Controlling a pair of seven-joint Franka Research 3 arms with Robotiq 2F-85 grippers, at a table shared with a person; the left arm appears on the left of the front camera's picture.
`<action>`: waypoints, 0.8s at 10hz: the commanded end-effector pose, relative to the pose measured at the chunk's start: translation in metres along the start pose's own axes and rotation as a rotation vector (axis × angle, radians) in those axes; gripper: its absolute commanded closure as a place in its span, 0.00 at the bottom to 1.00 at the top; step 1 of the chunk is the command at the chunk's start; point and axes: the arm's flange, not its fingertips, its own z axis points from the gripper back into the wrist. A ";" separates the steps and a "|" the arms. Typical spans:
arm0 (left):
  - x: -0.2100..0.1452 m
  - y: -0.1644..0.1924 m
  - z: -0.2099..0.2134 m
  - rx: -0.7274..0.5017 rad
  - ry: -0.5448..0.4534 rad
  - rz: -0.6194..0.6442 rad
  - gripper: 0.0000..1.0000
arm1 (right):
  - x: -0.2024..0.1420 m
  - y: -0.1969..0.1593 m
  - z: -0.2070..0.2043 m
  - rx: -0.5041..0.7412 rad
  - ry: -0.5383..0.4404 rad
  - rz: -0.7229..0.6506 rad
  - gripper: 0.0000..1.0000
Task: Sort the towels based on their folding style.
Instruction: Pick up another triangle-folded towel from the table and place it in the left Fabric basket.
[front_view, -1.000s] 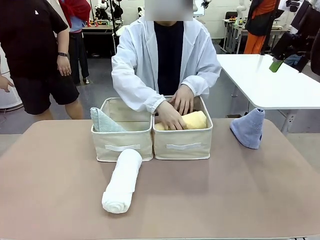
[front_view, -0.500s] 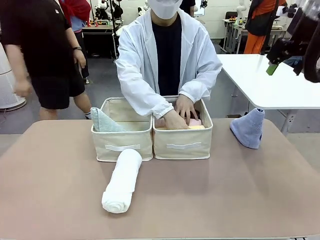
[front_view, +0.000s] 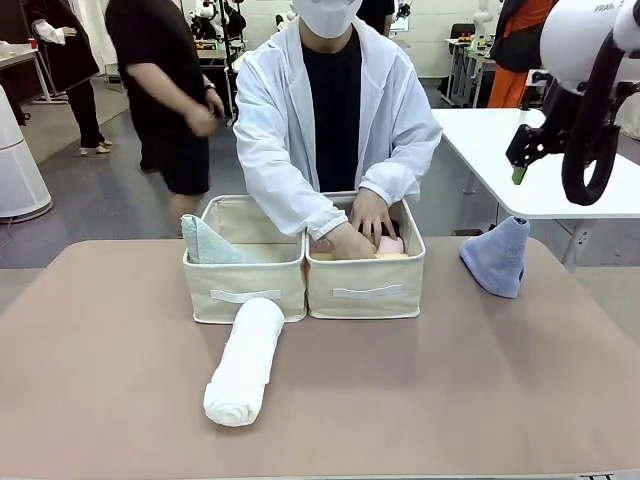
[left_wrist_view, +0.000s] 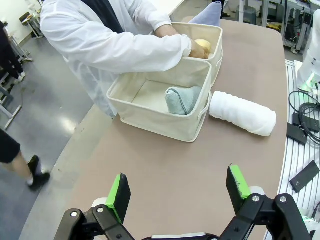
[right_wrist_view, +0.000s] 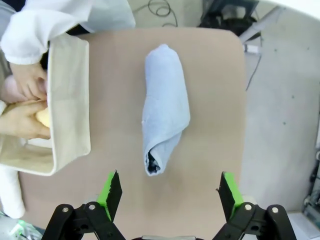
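Bright, even indoor light, seemingly from overhead, casts only faint soft shadows under the white rolled towel and cream bins on the table, with sheen on the grey floor in the left wrist view, whose edges bow from the wide lens.

Right arm bears "FRAN" (rest cut off by frame edge)

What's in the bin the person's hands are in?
A yellow rolled towel and a pink towel show in that bin, partly under the person's hands. Anything deeper is covered by the hands and bin wall.
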 end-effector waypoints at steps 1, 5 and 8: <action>0.000 -0.001 -0.001 -0.005 -0.010 -0.003 0.00 | 0.014 0.006 -0.013 -0.027 0.014 -0.021 0.00; 0.000 -0.001 -0.001 -0.005 -0.010 -0.003 0.00 | 0.028 0.008 -0.056 -0.046 0.096 -0.047 0.00; 0.000 -0.001 -0.001 -0.005 -0.010 -0.003 0.00 | 0.031 0.014 -0.072 0.012 0.125 -0.020 0.00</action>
